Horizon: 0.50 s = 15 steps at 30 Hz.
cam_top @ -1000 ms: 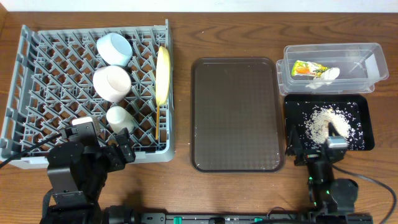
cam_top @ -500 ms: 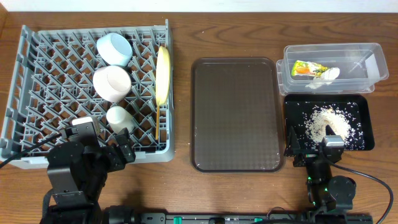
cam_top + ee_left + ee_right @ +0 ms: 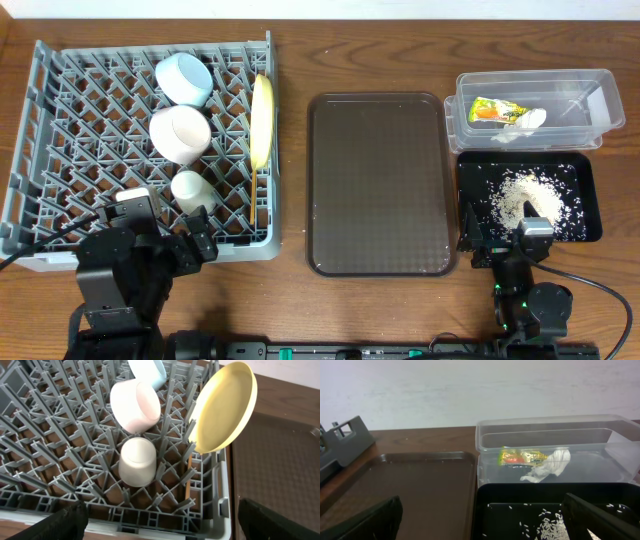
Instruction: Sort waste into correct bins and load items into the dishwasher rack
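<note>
Overhead and wrist views near the apparent end of sorting. The dishwasher rack [image 3: 60, 120] occupied the table's 9 o'clock side and held the light blue bowl [image 3: 182, 78], the white bowl [image 3: 178, 133] and the small white cup [image 3: 188, 190] in a column. The yellow plate [image 3: 262, 120] stood on edge along the rack's 3 o'clock wall, with what appeared to be a wooden chopstick [image 3: 188, 480] below it. At 2 o'clock the clear tub [image 3: 590, 85] contained the snack wrapper [image 3: 490, 111] and the tissue [image 3: 528, 119]. At 4 o'clock the black tray [image 3: 590, 225] carried the rice scraps [image 3: 525, 195]. The brown serving tray [image 3: 378, 180] lay between rack and bins. The left gripper [image 3: 165, 517] and the right gripper [image 3: 482, 520] each had fingers spread wide with nothing between them. Probable hazards: the right gripper sat at the black tray's 6 o'clock rim, so a careless move could catch that rim and scatter rice, and a brush from the left arm could topple the plate. Compared with one second earlier, the right gripper had come down slightly; everything else was unchanged.
</note>
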Motion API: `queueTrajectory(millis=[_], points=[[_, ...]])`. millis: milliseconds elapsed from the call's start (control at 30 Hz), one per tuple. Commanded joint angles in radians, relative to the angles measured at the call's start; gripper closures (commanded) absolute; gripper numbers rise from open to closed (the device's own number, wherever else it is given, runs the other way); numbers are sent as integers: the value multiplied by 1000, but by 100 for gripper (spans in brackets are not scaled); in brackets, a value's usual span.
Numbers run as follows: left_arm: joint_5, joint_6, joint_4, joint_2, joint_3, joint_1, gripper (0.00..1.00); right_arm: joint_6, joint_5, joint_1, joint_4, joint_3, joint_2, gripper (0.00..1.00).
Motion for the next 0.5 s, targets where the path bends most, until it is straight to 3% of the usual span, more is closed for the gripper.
queueTrajectory(millis=[0, 300, 467], points=[[-15, 9, -5, -4, -3, -31, 3, -9, 13, 8, -5, -1, -2, 1], [-30, 10, -18, -36, -66, -35, 3, -9, 13, 8, -5, -1, -2, 1], [-24, 4, 208, -180, -305, -35, 3, -9, 13, 8, -5, -1, -2, 1]])
